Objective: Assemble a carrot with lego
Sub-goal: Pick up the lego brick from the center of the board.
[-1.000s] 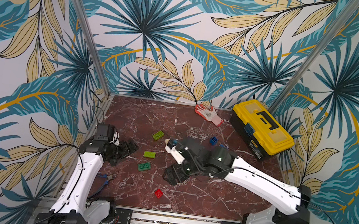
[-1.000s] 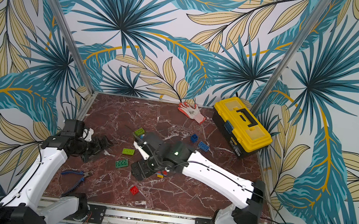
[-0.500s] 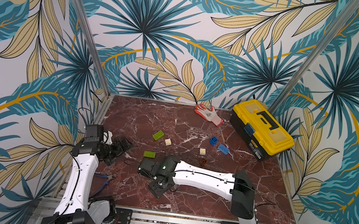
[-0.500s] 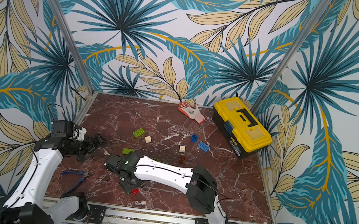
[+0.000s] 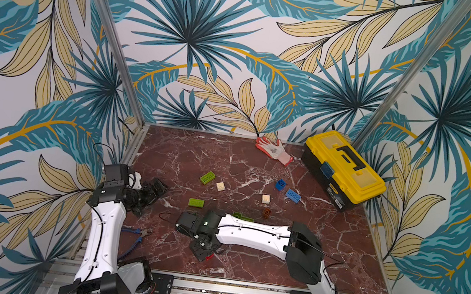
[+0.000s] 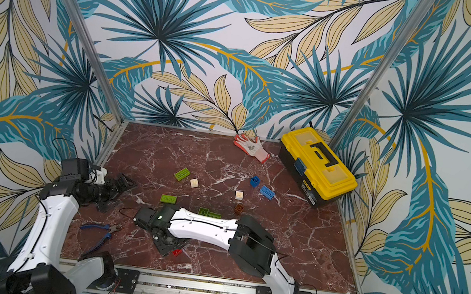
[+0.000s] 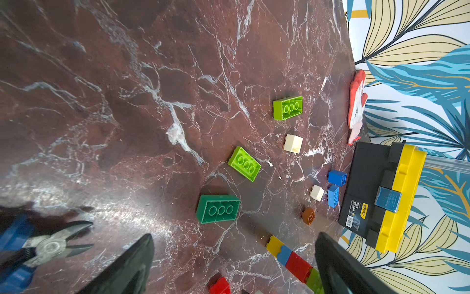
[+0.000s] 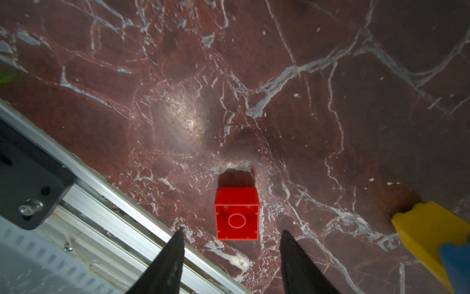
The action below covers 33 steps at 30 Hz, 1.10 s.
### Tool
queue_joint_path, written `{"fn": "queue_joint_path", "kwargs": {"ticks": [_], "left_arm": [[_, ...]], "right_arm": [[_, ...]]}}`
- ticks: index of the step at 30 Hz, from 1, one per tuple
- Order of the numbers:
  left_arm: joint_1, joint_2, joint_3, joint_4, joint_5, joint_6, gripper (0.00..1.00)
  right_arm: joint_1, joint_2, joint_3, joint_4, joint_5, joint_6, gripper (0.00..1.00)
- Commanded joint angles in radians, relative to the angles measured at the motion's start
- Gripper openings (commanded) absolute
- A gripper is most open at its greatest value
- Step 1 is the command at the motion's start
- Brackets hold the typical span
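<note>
A small red lego brick (image 8: 236, 216) lies near the table's front edge, hollow underside toward the right wrist camera. My right gripper (image 8: 232, 230) points down at it (image 5: 209, 257), open; the fingers stand either side of its near edge without touching. A joined yellow, blue, red and green strip (image 7: 290, 259) lies close by, mostly hidden under the right arm in both top views. Loose lime green (image 5: 207, 177), dark green (image 7: 218, 208), cream (image 5: 220, 186), blue (image 5: 293, 196) and orange (image 5: 266, 212) bricks are scattered mid-table. My left gripper (image 5: 157, 188) hovers open and empty at the left edge.
A yellow toolbox (image 5: 344, 171) stands at the back right, with a red and white glove (image 5: 274, 151) beside it. Blue-handled pliers (image 5: 136, 233) lie at the front left. The aluminium front rail (image 8: 101, 183) runs right beside the red brick.
My right arm swung from mid-table to the front and came down over the red brick, its jaws narrowing. The left arm drew back a little toward the left edge.
</note>
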Motion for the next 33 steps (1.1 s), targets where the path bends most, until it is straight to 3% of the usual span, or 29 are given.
{"fn": "queue_joint_path", "kwargs": {"ticks": [1, 10, 24, 33], "left_arm": [[0.017, -0.002, -0.008, 0.020, 0.016, 0.015, 0.99], [0.021, -0.002, -0.008, 0.019, 0.021, 0.015, 0.99], [0.028, -0.002, -0.009, 0.019, 0.023, 0.015, 0.99], [0.082, -0.026, 0.008, 0.019, 0.061, -0.001, 0.99]], "right_arm": [[0.008, 0.034, -0.031, 0.022, -0.012, 0.019, 0.59], [0.008, 0.055, -0.068, 0.044, -0.003, 0.023, 0.58], [0.008, 0.054, -0.069, 0.029, 0.017, 0.017, 0.38], [0.005, 0.007, 0.064, -0.082, 0.045, -0.010, 0.31]]}}
